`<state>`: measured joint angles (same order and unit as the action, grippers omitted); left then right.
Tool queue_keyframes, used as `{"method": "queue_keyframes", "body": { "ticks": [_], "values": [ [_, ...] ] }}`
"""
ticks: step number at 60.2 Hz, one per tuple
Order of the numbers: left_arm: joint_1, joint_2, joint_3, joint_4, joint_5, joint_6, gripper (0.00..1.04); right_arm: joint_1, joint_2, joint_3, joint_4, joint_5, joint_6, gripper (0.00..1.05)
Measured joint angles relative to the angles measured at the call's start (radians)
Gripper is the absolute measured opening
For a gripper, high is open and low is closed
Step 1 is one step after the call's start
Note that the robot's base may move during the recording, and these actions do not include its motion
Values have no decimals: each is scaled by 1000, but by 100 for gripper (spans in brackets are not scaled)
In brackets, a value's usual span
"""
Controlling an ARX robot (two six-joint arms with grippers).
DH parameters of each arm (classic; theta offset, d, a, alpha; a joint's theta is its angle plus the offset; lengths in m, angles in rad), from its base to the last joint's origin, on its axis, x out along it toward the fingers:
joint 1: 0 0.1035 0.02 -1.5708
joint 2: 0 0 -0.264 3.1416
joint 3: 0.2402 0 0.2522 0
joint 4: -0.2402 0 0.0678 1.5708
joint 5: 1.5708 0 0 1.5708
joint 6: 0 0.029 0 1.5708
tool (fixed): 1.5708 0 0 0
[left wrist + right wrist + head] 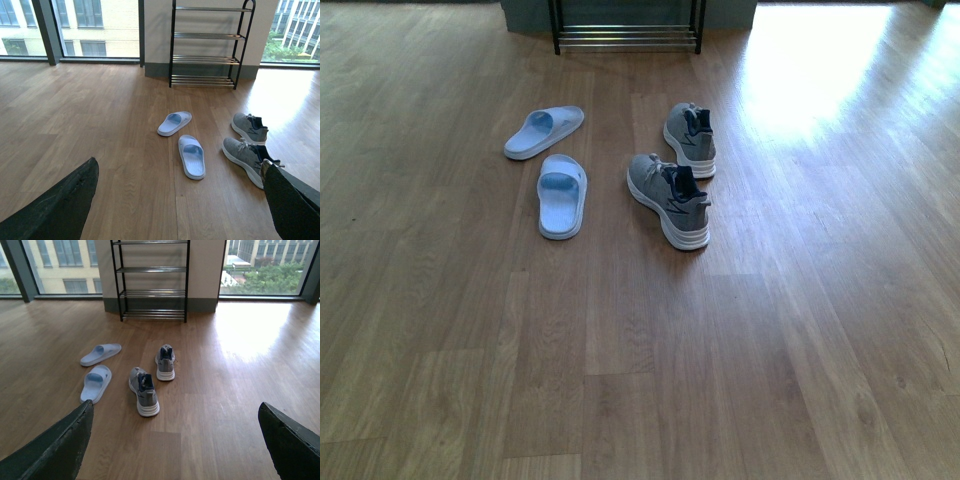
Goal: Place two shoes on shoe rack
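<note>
Left jaws: released. The two dark fingers stand wide apart at the edges of the left wrist view and grip nothing. Right jaws: likewise released, with the fingers spread and nothing between them. Only the finger ends show, and neither arm appears in the front view.

Hidden or cut off: in the left wrist view one finger covers the heel of a sneaker. The front view crops the black-framed shoe rack with chrome rod tiers to its lowest tier. The right wrist view cuts off its top, while the left wrist view shows four tiers under arched side frames.

Task items: all four shoes lie on the brown wood-plank floor, in front of the rack and well apart from it.
- Two grey knit sneakers with white soles and navy collars sit before the rack's right end, toes towards it. One is closer to the rack, and the other is just behind it.
- Two pale blue rubber slides sit before the rack's left end. One lies askew to the rack, and the other sits farther from it, toe roughly towards it.

Surroundings: the rack backs onto a pale wall panel with a grey skirting, with windows on either side. A bright patch of glare lies on the floor beyond the rack's right end.
</note>
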<state>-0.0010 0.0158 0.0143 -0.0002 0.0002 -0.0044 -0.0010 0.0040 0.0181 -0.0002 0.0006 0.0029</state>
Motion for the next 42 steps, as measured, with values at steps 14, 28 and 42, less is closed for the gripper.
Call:
{"method": "queue_keyframes", "body": {
  "ticks": [14,28,42],
  "values": [
    [0,0,0,0,0,0,95,0,0,0,0,0,0,95],
    [0,0,0,0,0,0,95,0,0,0,0,0,0,95],
    [0,0,0,0,0,0,95,0,0,0,0,0,0,95]
  ]
}}
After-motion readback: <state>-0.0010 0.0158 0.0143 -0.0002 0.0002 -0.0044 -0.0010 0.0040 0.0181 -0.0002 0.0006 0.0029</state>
